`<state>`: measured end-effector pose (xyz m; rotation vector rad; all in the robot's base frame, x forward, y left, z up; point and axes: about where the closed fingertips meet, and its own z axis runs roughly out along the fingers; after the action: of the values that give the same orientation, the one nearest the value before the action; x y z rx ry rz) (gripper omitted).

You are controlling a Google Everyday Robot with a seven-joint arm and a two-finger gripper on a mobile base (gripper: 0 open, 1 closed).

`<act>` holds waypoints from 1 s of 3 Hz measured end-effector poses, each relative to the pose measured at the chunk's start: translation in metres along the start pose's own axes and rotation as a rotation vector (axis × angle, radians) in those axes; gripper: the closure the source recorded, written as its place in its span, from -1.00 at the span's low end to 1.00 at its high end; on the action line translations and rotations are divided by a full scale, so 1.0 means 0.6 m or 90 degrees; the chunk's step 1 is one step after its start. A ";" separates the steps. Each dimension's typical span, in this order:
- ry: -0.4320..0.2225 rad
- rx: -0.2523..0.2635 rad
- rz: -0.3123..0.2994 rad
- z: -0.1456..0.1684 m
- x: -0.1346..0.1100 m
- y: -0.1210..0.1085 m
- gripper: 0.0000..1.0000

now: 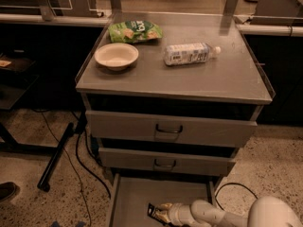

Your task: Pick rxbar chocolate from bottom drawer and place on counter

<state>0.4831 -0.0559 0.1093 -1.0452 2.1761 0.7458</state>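
The bottom drawer (130,197) is pulled open at the foot of the grey cabinet. The rxbar chocolate (152,211), a small flat black wrapper, lies on its floor near the front. My gripper (161,212) reaches in from the lower right on a white arm, and its tip is at the bar's right end, touching it. The counter (189,77) is the flat steel top above the two closed handled drawers.
On the counter lie a green snack bag (135,30), a cream bowl (116,56) and a plastic bottle (189,54) on its side. Black cables and a stand leg (57,155) lie on the floor at the left. My white arm (227,216) fills the lower right corner.
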 end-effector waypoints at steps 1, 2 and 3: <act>-0.029 -0.002 0.023 -0.025 -0.026 0.019 1.00; -0.048 0.001 0.037 -0.040 -0.039 0.030 1.00; -0.060 0.005 0.047 -0.050 -0.046 0.035 1.00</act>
<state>0.4716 -0.0523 0.1536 -0.9111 2.1451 0.8026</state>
